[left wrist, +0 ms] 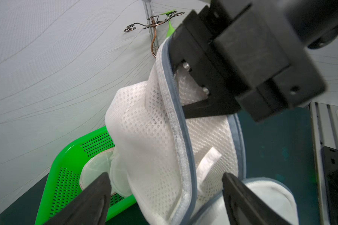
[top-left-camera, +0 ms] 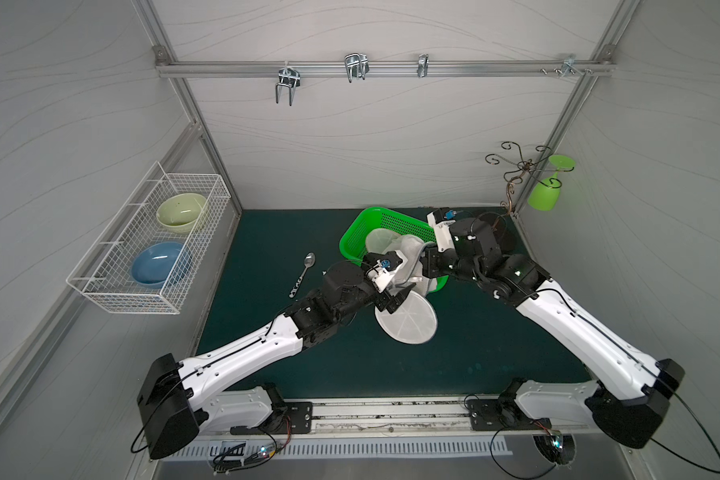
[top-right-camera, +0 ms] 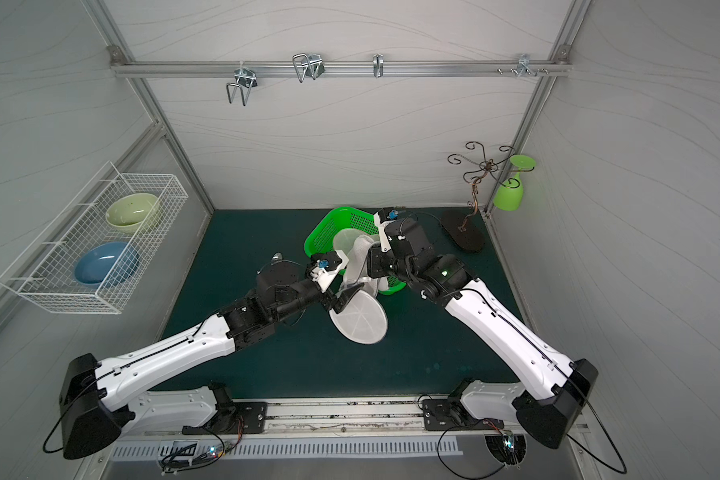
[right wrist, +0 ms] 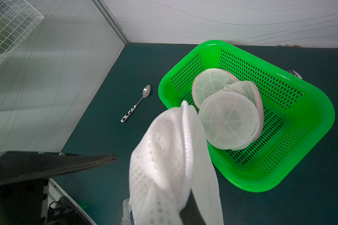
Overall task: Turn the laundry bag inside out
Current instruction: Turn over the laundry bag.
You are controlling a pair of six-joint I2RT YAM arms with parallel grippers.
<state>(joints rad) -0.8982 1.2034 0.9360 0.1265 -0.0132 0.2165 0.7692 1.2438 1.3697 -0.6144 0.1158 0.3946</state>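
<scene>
I see a bright green perforated plastic basket (top-left-camera: 391,220) on the dark green mat (top-left-camera: 495,353), a metal spoon with a black-and-white handle (top-left-camera: 303,274) lying apart from it. A white wire wall rack (top-left-camera: 113,291) holds a pale green bowl (top-left-camera: 181,210) and a blue bowl (top-left-camera: 159,264); a green plastic goblet (top-left-camera: 543,195) hangs bowl-down from a bronze wire stand (top-left-camera: 520,166).

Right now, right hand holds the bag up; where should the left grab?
Probably the grey rim low down, below the right hand. Bring the left hand straight in from the near-left: that edge of the bag hangs between its open fingers.
</scene>
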